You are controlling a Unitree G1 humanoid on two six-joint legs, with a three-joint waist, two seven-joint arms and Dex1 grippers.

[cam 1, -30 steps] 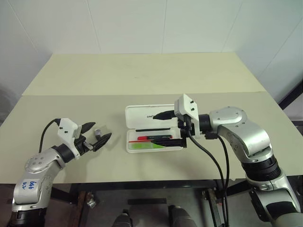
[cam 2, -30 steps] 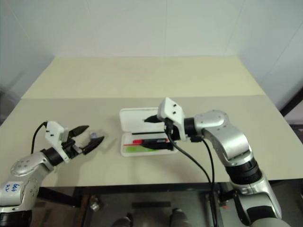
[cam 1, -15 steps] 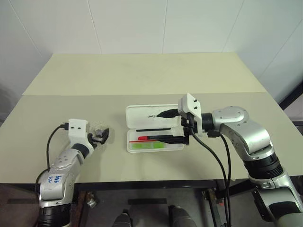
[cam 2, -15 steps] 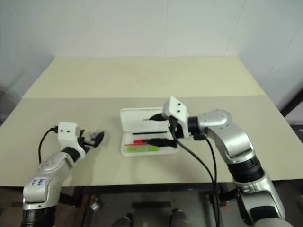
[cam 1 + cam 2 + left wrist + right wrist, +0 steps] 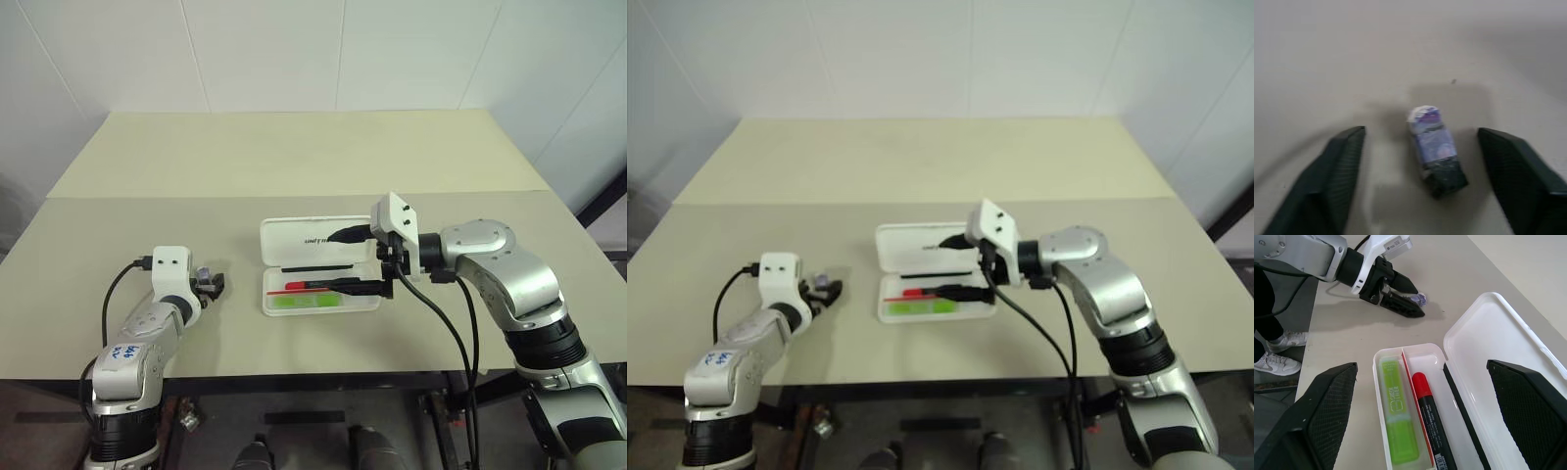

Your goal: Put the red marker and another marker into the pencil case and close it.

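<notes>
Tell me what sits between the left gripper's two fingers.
A small purple-and-dark object lies on the table between the left gripper's open fingers, touching neither; the left wrist view shows it.

I see the tabletop point(image 5: 313, 157) bare behind the open pencil case point(image 5: 318, 266), so there is room to pass. My right claw point(image 5: 364, 260) hangs over the case's right end and blocks it. A small purple-capped object point(image 5: 1434, 147) lies between my left claw's point(image 5: 208, 285) fingers.
</notes>
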